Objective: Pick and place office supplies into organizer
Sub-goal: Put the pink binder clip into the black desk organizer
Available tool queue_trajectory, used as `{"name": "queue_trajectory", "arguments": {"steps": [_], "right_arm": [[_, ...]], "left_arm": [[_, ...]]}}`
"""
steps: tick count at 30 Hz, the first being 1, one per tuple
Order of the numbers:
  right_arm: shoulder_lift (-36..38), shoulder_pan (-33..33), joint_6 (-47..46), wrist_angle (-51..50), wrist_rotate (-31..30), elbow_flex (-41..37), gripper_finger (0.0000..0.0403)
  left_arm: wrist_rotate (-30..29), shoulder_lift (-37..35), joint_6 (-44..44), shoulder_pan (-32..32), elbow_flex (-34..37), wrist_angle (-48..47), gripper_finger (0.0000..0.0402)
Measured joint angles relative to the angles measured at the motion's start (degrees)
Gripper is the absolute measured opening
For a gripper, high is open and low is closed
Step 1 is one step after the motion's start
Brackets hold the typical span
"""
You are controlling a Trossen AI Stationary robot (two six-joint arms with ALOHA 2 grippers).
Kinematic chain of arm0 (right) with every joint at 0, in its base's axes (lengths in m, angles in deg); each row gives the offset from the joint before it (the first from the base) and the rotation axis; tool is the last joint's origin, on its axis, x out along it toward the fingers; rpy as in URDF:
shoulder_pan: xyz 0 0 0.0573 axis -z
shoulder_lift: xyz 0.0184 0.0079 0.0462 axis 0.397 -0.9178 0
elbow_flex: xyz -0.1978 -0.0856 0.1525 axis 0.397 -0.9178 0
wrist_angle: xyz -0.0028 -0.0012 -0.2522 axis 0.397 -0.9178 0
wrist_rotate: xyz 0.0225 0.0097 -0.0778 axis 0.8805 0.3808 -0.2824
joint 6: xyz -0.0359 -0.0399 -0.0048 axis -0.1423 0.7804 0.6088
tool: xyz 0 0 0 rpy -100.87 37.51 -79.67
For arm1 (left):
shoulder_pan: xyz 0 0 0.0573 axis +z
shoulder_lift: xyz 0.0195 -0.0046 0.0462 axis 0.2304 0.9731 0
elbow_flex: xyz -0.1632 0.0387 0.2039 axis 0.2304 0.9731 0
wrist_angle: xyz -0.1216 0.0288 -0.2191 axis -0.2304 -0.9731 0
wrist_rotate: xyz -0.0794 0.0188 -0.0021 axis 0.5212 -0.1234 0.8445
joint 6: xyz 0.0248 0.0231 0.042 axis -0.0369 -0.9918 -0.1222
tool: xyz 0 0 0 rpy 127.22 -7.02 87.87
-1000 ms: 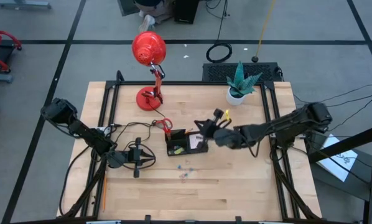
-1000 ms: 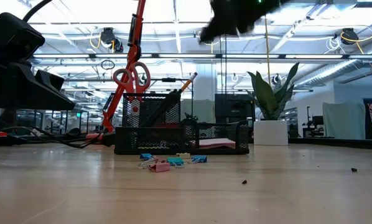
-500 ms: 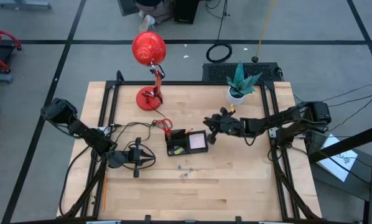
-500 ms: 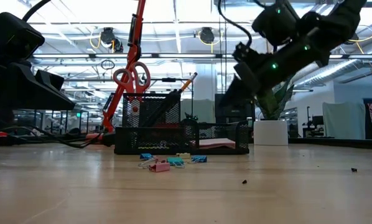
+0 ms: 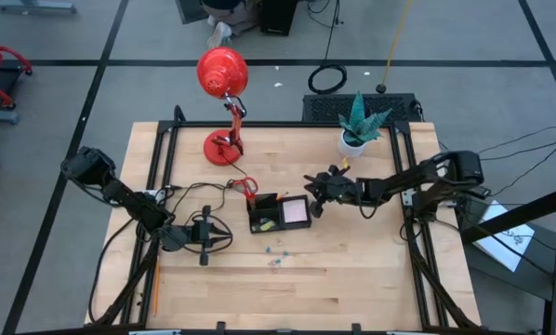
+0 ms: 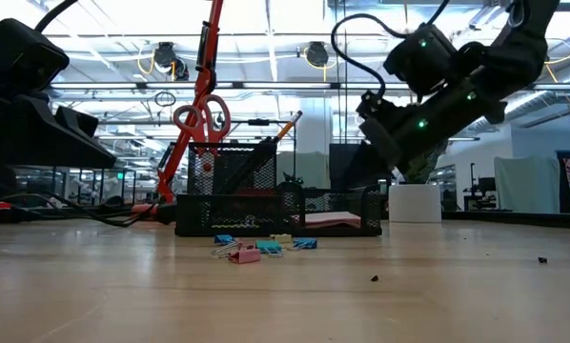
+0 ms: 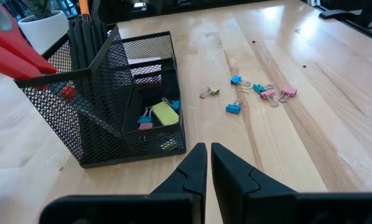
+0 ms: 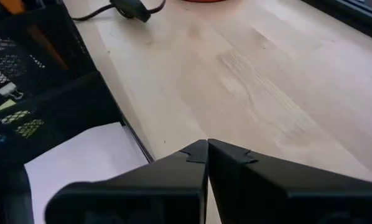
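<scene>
Right gripper (image 5: pixel 313 207) — fingers pressed together, empty — hovers beside the black organizer (image 5: pixel 280 214); left gripper (image 5: pixel 224 236), fingers nearly together, rests low over the desk (image 5: pixel 352 270).

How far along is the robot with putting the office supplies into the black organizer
Mostly done: the scissors, pencil, pens and sticky-note pad are in the organizer, with a yellow-green piece in its front compartment. Nothing is in hand: the right gripper, shut, hangs by the organizer's right end; the left gripper waits empty. Left: the loose clips on the table.
</scene>
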Motion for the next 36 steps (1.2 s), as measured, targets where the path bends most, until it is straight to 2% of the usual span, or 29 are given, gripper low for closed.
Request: {"name": "queue_trajectory", "arguments": {"steps": [9,17,23,27,31,36], "right_arm": [[-5.3,-0.3,-1.5,4.2,2.9,0.0,0.0000],[-5.9,-3.0,-3.2,4.4,2.8,0.0,0.0000],[-5.8,-4.0,-1.8,4.4,-1.8,0.0,0.0000],[-3.5,-3.2,-0.1,4.3,-2.0,0.0,0.0000],[2.8,-3.1,1.6,1.1,-2.2,0.1,0.0000],[12.1,-6.9,5.2,-3.5,-1.7,0.1,0.0000]], "left_arm": [[0.0,0.0,0.0,0.0,0.0,0.1,0.0031],[0.0,0.0,0.0,0.0,0.0,-0.3,0.0031],[0.0,0.0,0.0,0.0,0.0,-0.3,0.0031],[0.0,0.0,0.2,0.0,0.0,-0.3,0.0031],[0.1,0.0,0.6,0.0,0.0,-0.3,0.0031],[4.5,0.0,0.7,0.0,0.0,-0.3,0.0031]]}}
